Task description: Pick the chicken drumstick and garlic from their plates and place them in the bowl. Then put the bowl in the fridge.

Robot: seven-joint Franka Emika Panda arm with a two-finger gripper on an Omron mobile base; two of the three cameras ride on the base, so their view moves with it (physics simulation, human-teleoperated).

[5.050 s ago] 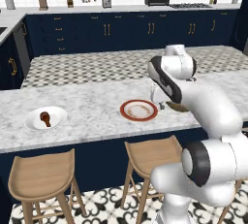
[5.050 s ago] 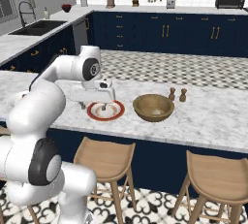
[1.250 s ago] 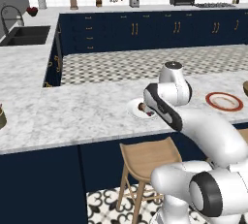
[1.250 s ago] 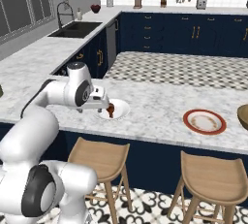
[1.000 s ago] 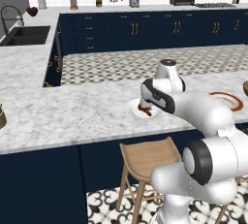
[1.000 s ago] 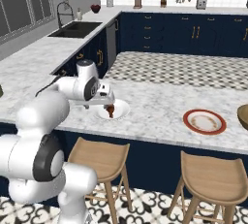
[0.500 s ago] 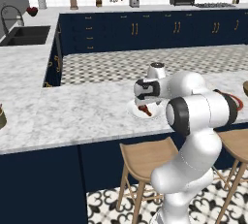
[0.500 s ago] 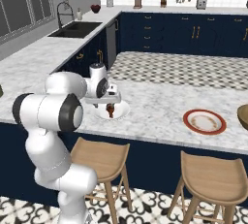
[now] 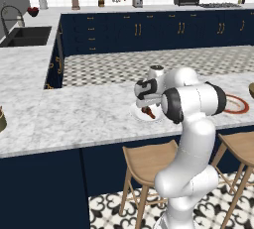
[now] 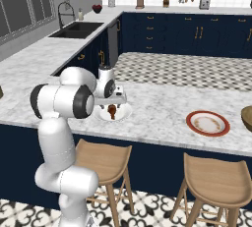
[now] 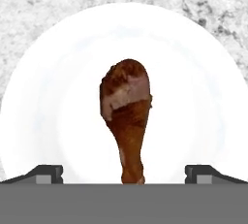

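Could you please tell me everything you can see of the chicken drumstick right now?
The chicken drumstick is a small reddish-brown, club-shaped piece with a paler patch on its thick end. It lies flat near the middle of the plain white plate on the marble counter. The open gripper hovers above it, fingertips either side of the thin end, not touching.

Left base view: taken from behind and to the left of the arm, facing forward and down across the marble tabletop (image 9: pixel 74 119) toward the far cabinets. Right base view: the same tabletop (image 10: pixel 157 108) from behind and to the right; both views share the white plate (image 9: pixel 139 114) (image 10: pixel 123 114). Hand view: close, looking straight down onto that plate (image 11: pixel 203 97).
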